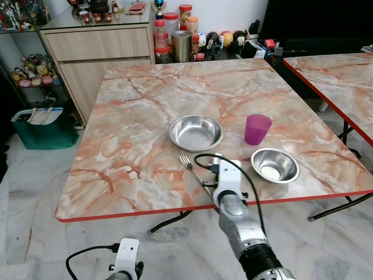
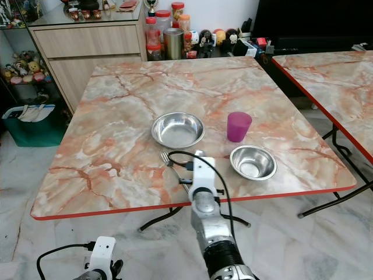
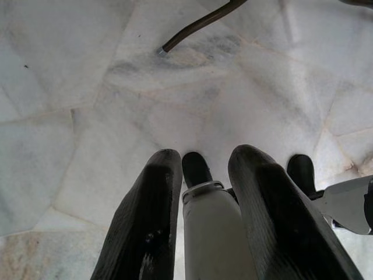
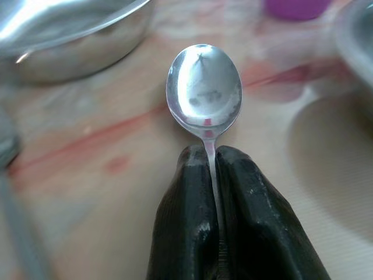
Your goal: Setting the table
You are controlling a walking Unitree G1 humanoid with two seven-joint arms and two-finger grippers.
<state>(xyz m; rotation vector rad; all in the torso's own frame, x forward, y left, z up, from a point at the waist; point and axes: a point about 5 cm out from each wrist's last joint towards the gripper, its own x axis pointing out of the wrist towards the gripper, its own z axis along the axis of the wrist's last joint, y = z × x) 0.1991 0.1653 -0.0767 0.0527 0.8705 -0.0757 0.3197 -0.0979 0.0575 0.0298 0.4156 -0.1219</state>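
Note:
A marble-patterned table (image 1: 145, 116) carries a large steel bowl (image 1: 196, 132), a purple cup (image 1: 257, 129), a small steel bowl (image 1: 275, 165) and a fork (image 1: 189, 165) near the front edge. My right gripper (image 4: 211, 153) is shut on the handle of a spoon (image 4: 204, 87). The spoon is down at the tabletop between the fork (image 4: 9, 175) and the small bowl (image 4: 355, 35), in front of the large bowl (image 4: 70, 35). The right wrist (image 1: 228, 178) hides the fingers from above. My left gripper (image 3: 205, 157) hangs open over the floor, below the table's edge.
A second table (image 1: 338, 81) stands close on the right, with a narrow gap between the two. Jars and a steel tumbler (image 1: 181, 45) crowd a raised surface behind the table, beside a wooden cabinet (image 1: 99, 52). A green basket (image 1: 44, 128) sits at the left. Folding legs (image 1: 169, 221) reach under the table.

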